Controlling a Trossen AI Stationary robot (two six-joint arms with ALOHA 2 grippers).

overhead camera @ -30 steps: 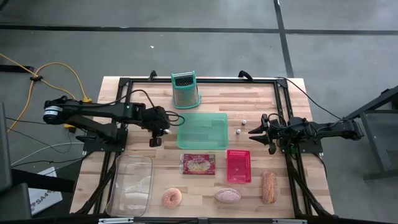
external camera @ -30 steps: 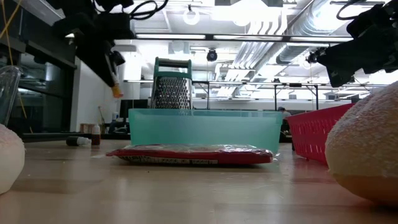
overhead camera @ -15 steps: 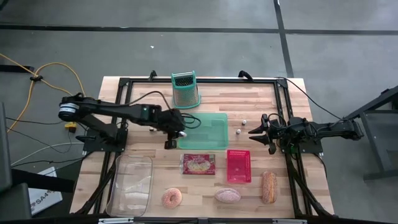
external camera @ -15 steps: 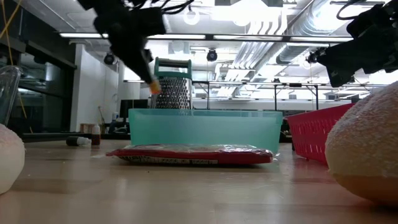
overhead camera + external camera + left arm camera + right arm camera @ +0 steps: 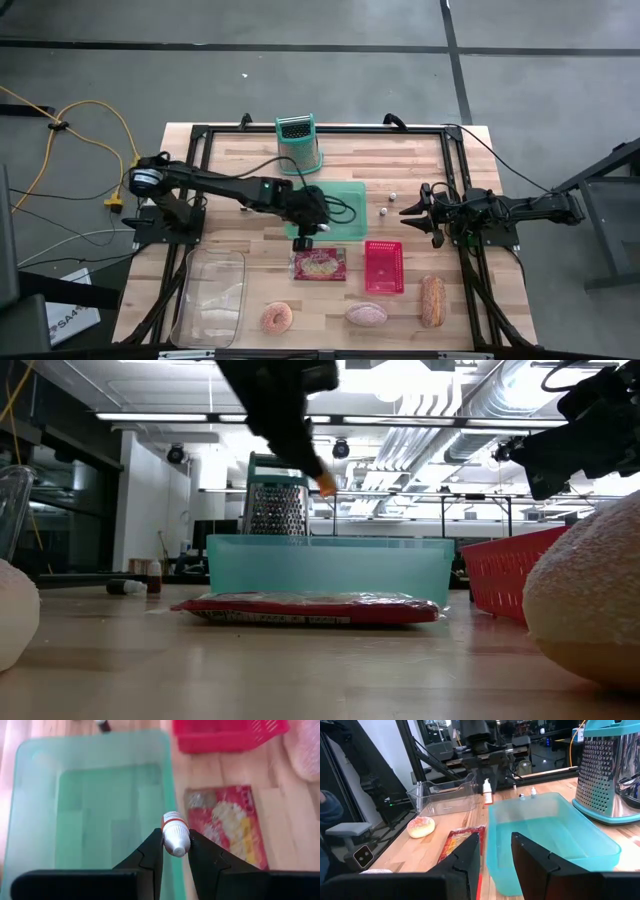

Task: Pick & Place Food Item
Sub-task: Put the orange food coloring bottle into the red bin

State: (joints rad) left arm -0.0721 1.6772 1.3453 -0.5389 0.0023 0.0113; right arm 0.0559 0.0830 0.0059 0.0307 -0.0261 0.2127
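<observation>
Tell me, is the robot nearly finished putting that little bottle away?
Partly. Done: the left gripper is shut on the small white bottle with an orange band, lifted off the table. In hand: it hangs over the near rim of the shallow teal plastic bin. Left: letting it go, probably into that bin. The right gripper waits at the table's right side.

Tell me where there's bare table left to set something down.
Bare wood: the strip left of the grater, the back right corner beyond the two small bottles, and the patch left of the teal bin. The front row is crowded: clear tray, donut, packet, red basket, bread.
</observation>
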